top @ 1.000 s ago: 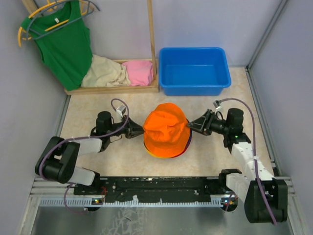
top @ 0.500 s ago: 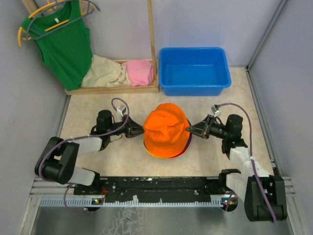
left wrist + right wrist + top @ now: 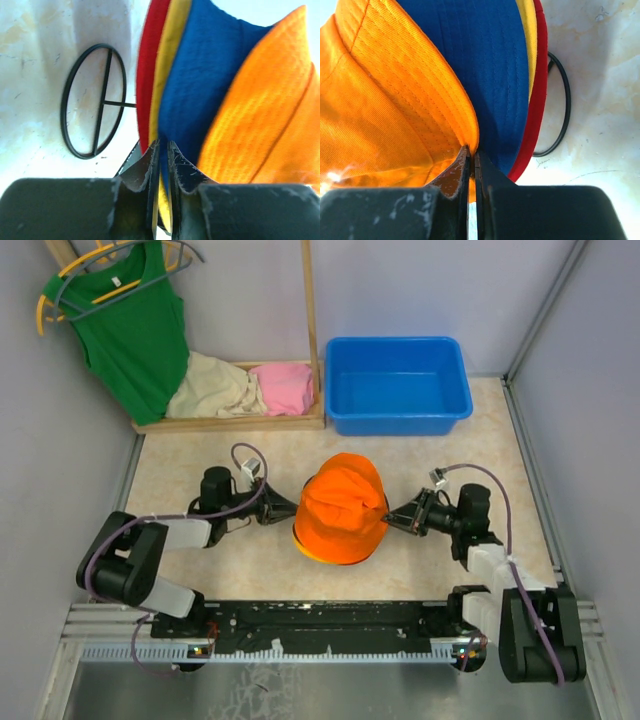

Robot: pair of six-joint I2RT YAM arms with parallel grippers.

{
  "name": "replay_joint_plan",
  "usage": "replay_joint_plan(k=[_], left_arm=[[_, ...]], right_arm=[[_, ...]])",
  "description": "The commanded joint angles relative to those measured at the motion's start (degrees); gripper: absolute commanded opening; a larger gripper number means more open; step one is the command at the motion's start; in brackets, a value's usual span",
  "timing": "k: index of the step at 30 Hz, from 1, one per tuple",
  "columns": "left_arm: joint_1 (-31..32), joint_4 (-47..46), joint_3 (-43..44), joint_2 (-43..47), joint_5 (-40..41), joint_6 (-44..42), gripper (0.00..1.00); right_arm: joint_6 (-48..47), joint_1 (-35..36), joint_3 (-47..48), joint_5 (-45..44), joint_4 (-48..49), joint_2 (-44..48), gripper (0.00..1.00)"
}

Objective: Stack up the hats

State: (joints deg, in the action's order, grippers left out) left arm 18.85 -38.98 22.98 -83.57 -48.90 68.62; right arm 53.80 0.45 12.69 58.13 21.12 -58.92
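Note:
Several hats lie stacked at the middle of the table, the bright orange hat point(image 3: 340, 508) on top. In the left wrist view the brims fan out: red point(image 3: 147, 75), yellow-orange point(image 3: 172, 60), navy blue point(image 3: 200, 90) and bright orange point(image 3: 265, 110). My left gripper point(image 3: 288, 508) point(image 3: 161, 146) is shut on the navy and yellow brims at the stack's left edge. My right gripper point(image 3: 392, 518) point(image 3: 472, 150) is shut on the bright orange hat's brim point(image 3: 385, 100) at the right edge, beside the navy point(image 3: 480, 65), yellow point(image 3: 530, 30) and red point(image 3: 537, 100) brims.
A blue tub point(image 3: 398, 383) stands at the back right. A wooden rack point(image 3: 230, 420) at the back left holds beige and pink folded clothes, with a green tank top point(image 3: 130, 330) on a hanger above. A black wire stand with a ring base stands on the table under the stack.
My right gripper has moved down and slightly nearer, still at the stack's right edge. The orange hat's crown has shifted and creased a little. My left gripper has barely moved.

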Motion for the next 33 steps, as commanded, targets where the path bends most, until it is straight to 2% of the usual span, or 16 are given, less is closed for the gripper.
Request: replay_joint_plan(k=[1,7,11,13,15,19,22,29,33], left_arm=[[-0.3,-0.3,-0.4,-3.0,-0.9,-3.0,0.16],[-0.8,-0.6,4.4,-6.4,-2.5,-3.0,0.16],[-3.2,1.5,4.2,-3.7,-2.6,-2.7,0.16],[-6.0,4.8,2.5,0.9,-2.6,-3.8,0.18],[-9.5,12.3,1.4,6.7,-2.3,-6.6,0.24],[-14.4,28.9,1.3,19.2,-0.6,-12.5,0.43],[-14.6,34.9,-0.1,27.7,-0.8,-11.2,0.55],[-12.8,41.7,-6.6,45.8,1.4,-4.0,0.57],[-7.2,43.2,-9.0,51.7,6.6,0.1,0.58]], right_arm=[[-8.1,-0.2,0.2,-2.4,-8.9,1.0,0.0],[-8.7,1.4,4.0,-4.9,-16.4,6.6,0.0],[-7.8,1.3,5.2,-5.6,-18.6,8.7,0.0],[-6.9,1.4,5.7,-6.0,-19.0,10.0,0.0],[-6.2,1.5,6.1,-6.4,-19.4,10.7,0.0],[-5.4,2.4,7.2,-7.4,-19.8,11.1,0.0],[-4.9,3.7,8.4,-8.8,-19.6,10.5,0.0],[-3.6,5.7,9.5,-11.6,-19.0,8.8,0.0],[-3.4,6.3,9.6,-12.5,-19.4,8.8,0.0]])
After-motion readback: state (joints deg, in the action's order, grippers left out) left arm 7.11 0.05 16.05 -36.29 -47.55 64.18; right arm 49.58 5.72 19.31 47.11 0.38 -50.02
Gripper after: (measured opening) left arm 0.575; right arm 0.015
